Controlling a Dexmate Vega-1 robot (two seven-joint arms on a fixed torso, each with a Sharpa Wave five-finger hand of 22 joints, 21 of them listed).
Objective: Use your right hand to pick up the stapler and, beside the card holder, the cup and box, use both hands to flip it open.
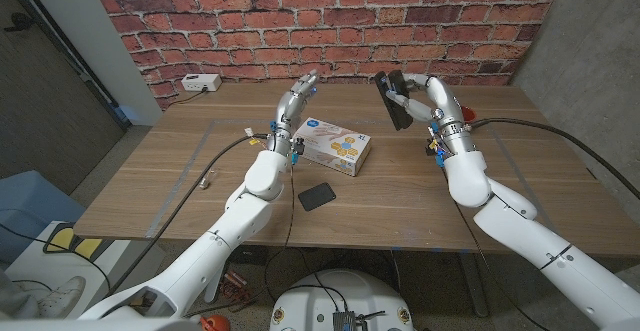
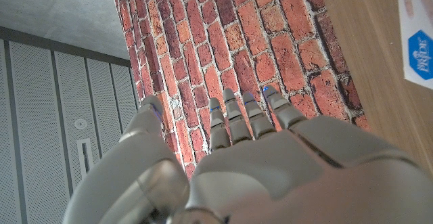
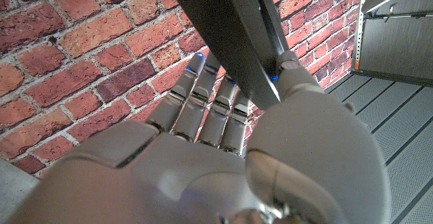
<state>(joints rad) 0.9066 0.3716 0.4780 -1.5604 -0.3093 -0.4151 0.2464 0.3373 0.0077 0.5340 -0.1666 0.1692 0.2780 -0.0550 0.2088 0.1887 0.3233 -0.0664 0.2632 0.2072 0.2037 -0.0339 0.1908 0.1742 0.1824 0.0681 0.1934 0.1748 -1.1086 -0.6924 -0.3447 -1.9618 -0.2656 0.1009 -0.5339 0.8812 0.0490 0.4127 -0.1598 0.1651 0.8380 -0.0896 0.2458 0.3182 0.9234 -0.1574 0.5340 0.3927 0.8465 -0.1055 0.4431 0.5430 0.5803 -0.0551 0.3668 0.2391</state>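
A black stapler (image 1: 392,100) is showing dark in the grey right hand (image 1: 428,98); beside the grey left hand (image 1: 297,99), a white box (image 1: 334,148) is carrying blue and yellow print, a black card holder (image 1: 317,196) nearer its wrist

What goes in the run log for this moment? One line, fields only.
right hand: holds stapler aloft | left hand: raised, holding nothing | box: on table | flip-open: not yet
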